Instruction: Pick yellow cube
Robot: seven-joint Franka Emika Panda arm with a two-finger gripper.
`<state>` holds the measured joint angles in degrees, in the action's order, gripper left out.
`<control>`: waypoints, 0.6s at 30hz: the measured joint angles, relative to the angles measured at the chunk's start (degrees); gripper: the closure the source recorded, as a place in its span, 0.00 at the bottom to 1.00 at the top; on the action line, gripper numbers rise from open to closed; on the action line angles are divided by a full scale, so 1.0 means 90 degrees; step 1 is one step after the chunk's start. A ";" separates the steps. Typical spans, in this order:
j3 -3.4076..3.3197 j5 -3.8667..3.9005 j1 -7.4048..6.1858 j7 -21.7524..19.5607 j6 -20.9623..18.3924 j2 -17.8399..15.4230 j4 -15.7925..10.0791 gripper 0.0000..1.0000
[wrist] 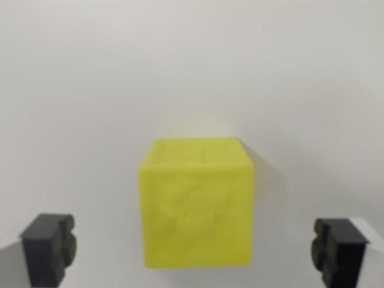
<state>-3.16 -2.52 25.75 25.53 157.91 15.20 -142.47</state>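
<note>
A yellow cube sits on a plain white surface in the middle of the wrist view, slightly blurred, with a faint raised pattern on its near face. My gripper is open, its two black fingertips standing wide apart at the bottom corners of the view. The cube lies between them, with clear gaps on both sides and no contact. The cube's lower edge is level with the fingertips.
The white surface stretches all around the cube, and a soft shadow falls to the cube's right.
</note>
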 joint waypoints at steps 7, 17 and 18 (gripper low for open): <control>0.0003 -0.0041 0.0187 0.0535 0.0247 0.0248 -0.0019 0.00; -0.0002 -0.0060 0.0253 0.0781 0.0337 0.0349 -0.0022 0.00; -0.0001 -0.0066 0.0253 0.0786 0.0359 0.0376 -0.0018 0.00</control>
<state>-3.16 -3.11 28.03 32.60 161.14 18.59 -142.63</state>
